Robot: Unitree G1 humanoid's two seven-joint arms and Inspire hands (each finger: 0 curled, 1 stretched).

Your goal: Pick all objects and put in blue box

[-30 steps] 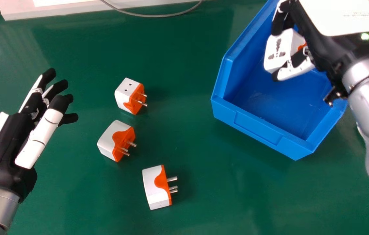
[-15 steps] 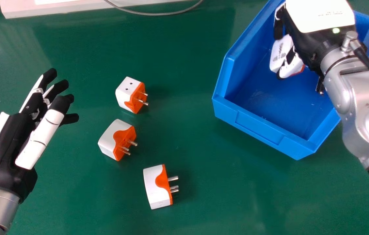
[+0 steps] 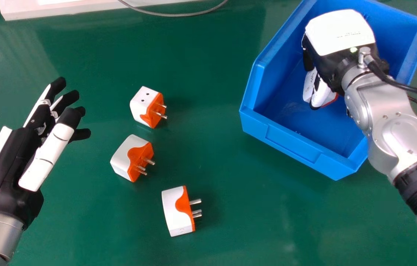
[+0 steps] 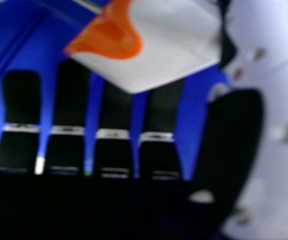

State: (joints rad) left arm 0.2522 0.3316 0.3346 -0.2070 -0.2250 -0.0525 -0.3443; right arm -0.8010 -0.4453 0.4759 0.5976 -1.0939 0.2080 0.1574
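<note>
In the head view, my right hand [image 3: 339, 35] is inside the blue box [image 3: 293, 142], palm side down. A white-and-orange plug adapter [image 3: 308, 87] is pinched between its fingers and thumb, above the box floor. The right hand view shows the held adapter [image 4: 178, 42] against the fingertips and thumb of my right hand [image 4: 161, 117], with blue box surface [image 4: 14, 35] behind. Three adapters lie on the green table: one upper [image 3: 144, 105], one middle [image 3: 125, 157] and one nearest [image 3: 175, 216]. My left hand [image 3: 13, 162] is open at the left, apart from them.
A pale board [image 3: 24, 10] borders the table's far left edge, with a grey cable [image 3: 179, 15] curving beside it. Black cables [image 3: 400, 84] run along my right forearm. Green table [image 3: 212, 159] separates the loose adapters from the box.
My right hand has moved left and nearer in the head view, deeper into the box, carrying the adapter. The loose adapters and my left hand have stayed nearly still.
</note>
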